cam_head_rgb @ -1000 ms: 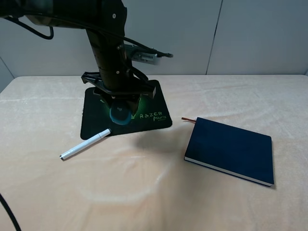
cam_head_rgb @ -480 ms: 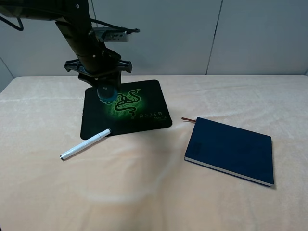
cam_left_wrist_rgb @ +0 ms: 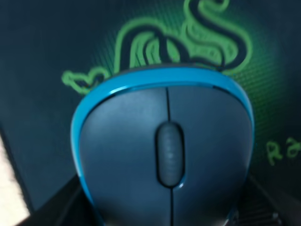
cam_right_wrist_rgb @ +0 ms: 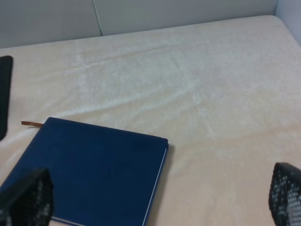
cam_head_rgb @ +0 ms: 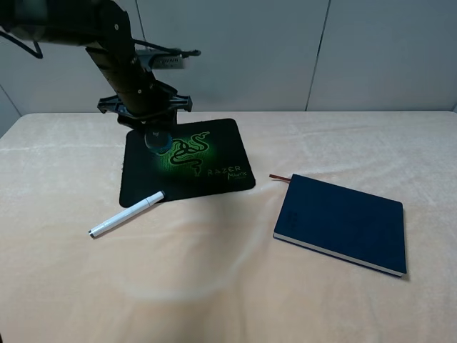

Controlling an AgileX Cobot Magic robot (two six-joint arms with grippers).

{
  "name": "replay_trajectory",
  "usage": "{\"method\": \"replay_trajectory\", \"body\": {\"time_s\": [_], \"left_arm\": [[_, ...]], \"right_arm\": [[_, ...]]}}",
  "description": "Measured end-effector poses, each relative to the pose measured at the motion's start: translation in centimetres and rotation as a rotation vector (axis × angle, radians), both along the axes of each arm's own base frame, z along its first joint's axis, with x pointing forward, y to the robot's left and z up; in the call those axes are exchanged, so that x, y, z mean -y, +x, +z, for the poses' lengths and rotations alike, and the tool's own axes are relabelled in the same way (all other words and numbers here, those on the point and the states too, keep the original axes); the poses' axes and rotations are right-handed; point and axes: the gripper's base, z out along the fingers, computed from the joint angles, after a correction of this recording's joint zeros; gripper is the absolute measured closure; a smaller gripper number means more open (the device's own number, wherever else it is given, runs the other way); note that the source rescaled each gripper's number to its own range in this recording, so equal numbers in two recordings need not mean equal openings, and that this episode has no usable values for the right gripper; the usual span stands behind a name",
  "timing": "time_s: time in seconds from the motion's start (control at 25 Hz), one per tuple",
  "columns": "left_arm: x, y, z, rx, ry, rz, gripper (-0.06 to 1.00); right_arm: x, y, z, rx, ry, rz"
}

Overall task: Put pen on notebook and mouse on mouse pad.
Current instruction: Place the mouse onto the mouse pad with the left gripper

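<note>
The left gripper is closed on the small oval computer mouse, dark grey on top with a scroll wheel and a teal-blue band round its sides. In the high view this sits in the upper left of the frame, over the far left corner of the black, rounded-corner mouse pad with its green snake logo. The mouse is still clear above the mat. To finish this step well, I would lower it straight down until its underside lies flat on the mat. Then part the jaws only enough to free the smooth sides, and lift vertically so that the mouse is not dragged off the near edge. A spot nearer the logo would leave more margin. In the left wrist view the mouse looks level and centred between the dark fingers, its seam running straight toward the camera. The slim white pen lies slanted on the beige cloth-covered counter, its tip just beside the mat's lower left corner. The dark navy hardcover notebook lies closed at the right, well apart. The right gripper stands wide and empty above that notebook.
</note>
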Motion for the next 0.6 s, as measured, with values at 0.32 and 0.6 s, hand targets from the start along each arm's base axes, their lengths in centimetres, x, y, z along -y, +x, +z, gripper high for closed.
{"method": "replay_trajectory", "body": {"time_s": [0.32, 0.6], "left_arm": [[0.4, 0.4, -2.3, -0.042, -0.011, 0.010, 0.47], [0.5, 0.7, -3.3, -0.049, -0.008, 0.009, 0.47]], "right_arm": [[0.0, 0.0, 0.0, 0.000, 0.000, 0.000], [0.0, 0.0, 0.0, 0.000, 0.000, 0.000]]}}
